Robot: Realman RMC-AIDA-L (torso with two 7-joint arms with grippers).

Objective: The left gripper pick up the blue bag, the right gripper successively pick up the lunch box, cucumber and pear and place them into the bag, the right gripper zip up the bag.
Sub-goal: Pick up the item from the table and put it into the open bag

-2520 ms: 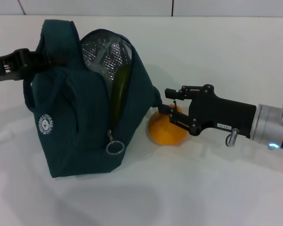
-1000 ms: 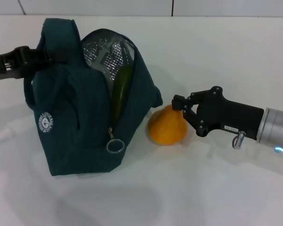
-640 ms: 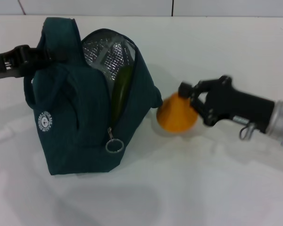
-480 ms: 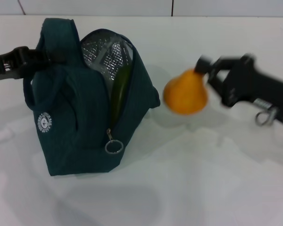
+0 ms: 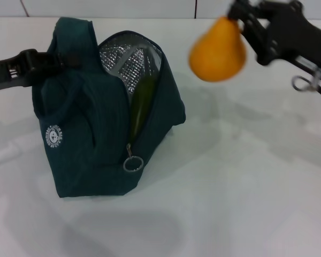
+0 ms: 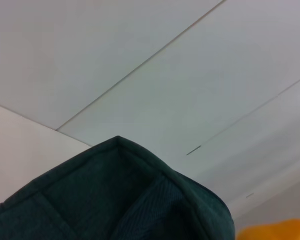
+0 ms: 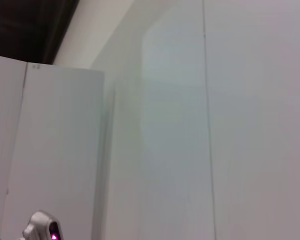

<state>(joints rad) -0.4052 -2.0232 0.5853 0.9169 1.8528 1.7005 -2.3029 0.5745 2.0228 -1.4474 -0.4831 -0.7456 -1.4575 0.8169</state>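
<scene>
Pear (image 5: 218, 51) hangs in the air above the white counter (image 5: 246, 187), near its far edge, pinched at its narrow top by the right claw (image 5: 236, 12), whose arm reaches in level from the right. Blue bag (image 5: 99, 128) stands open to the pear's left, the cucumber (image 5: 140, 104) inside, its top gripped by the left claw (image 5: 45, 59).
</scene>
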